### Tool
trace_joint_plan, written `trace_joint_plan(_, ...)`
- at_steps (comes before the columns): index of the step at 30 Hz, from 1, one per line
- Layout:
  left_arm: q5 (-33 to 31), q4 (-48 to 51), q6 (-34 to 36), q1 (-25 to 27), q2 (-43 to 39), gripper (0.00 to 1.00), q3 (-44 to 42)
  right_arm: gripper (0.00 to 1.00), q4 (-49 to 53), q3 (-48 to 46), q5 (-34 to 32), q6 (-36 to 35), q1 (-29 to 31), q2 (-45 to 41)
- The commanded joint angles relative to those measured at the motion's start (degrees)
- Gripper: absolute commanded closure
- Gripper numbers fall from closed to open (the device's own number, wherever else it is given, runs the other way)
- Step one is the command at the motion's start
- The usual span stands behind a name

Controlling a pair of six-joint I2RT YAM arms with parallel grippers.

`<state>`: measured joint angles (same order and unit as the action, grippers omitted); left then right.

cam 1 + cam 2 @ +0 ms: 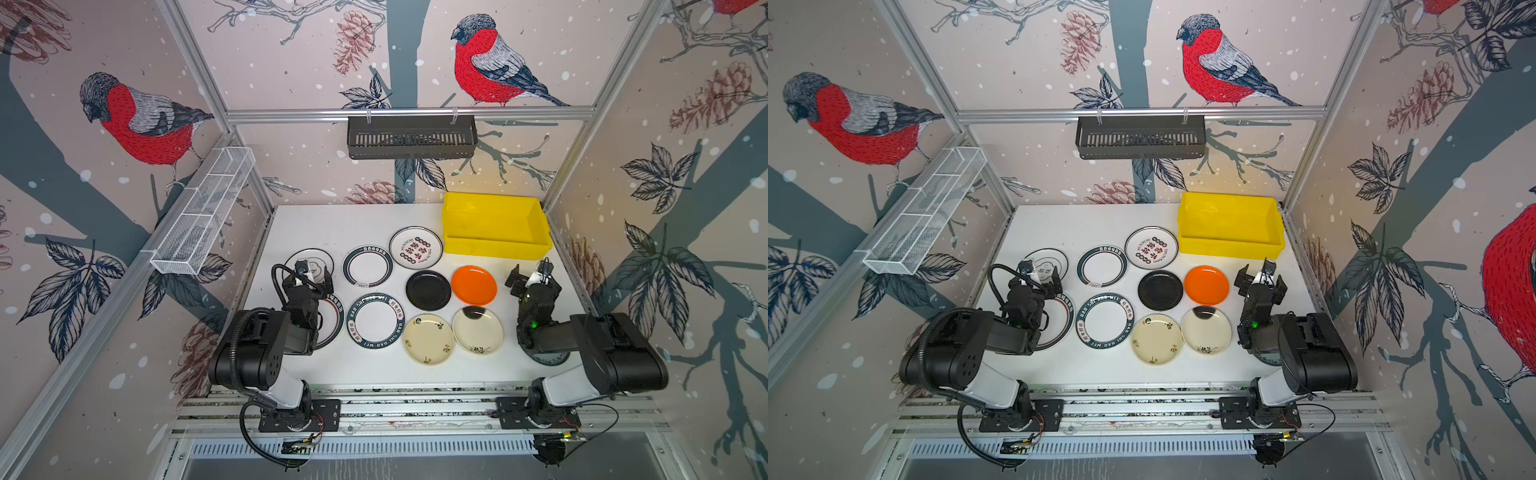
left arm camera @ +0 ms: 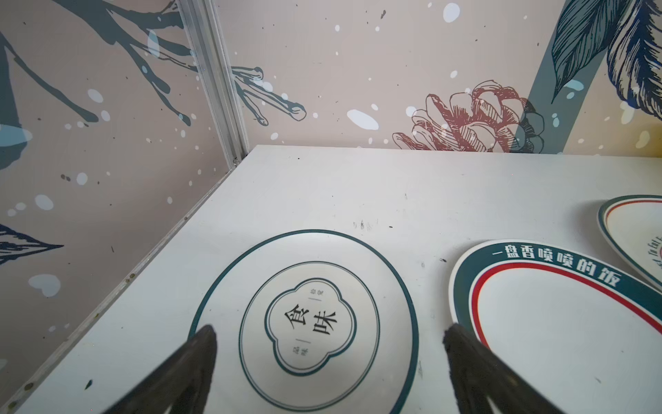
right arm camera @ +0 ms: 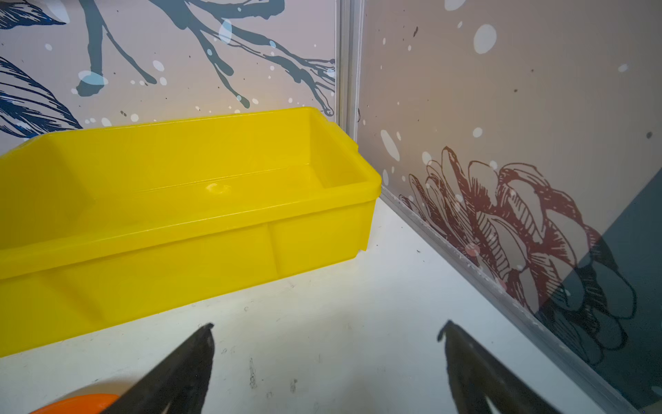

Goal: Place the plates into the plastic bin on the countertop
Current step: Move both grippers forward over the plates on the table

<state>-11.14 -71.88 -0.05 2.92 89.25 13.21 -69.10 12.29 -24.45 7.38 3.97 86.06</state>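
The left gripper (image 1: 308,277) is hovering over the far-left part of the white matte worktop (image 1: 316,224), its fingers (image 2: 186,365) standing spread wide and gripping nothing. In the left wrist view, the round white plate with a thin green rim line and a clover-shaped emblem (image 2: 304,322) is lying flat below and between the two fingertips. Just to its right, apart from it, the white plate with a dark green lettered band and a red ring (image 2: 559,322) is lying. In both top views the gripper is covering much of the emblem, so only the wrist view is showing its characters.

The right gripper (image 1: 533,282) is hovering over bare worktop at the right side, its fingers (image 3: 179,369) likewise released and holding nothing. The bright yellow rectangular plastic bin (image 3: 179,258) is sitting in the far right corner, beyond the fingertips. The right wrist view is showing its inner floor and a sliver of the round orange plate (image 3: 75,403) beside one finger.

The top views are showing the rest:
- the black round plate (image 1: 428,289), lying left of the orange one
- the white plate with red characters (image 1: 415,248), just left of the bin
- the green-rimmed plate lettered HAO SHI HAO WEI (image 1: 375,320)
- two cream floral plates (image 1: 429,339)
- a green-rimmed plate half hidden under the left arm (image 1: 331,326)
- a dark bluish plate edge under the right arm (image 1: 547,360)
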Motion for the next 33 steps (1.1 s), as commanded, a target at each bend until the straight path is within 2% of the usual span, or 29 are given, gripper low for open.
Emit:
trace_joint_plan(1,-0.38,-3.18,0.23,0.14,-0.04,0.02,0.16,0.01,-2.00,0.02,-0.19,0.06,0.08,0.01)
trace_joint_plan(26,2.54,-3.04,0.13,-0.94,0.05,0.02,0.28,0.01,-1.65,0.24,0.11,0.13,-0.01,0.13)
trace_joint_plan(31,1.78,-3.68,0.62,-0.48,-0.21,0.02,-0.05,0.01,-2.73,0.01,-0.02,-1.02,0.51,-0.45)
trace_joint_plan(33,-0.63,-0.41,1.17,0.61,-2.32,0.02,0.92,0.00,-0.44,0.16,0.84,-2.86,1.63,-2.83)
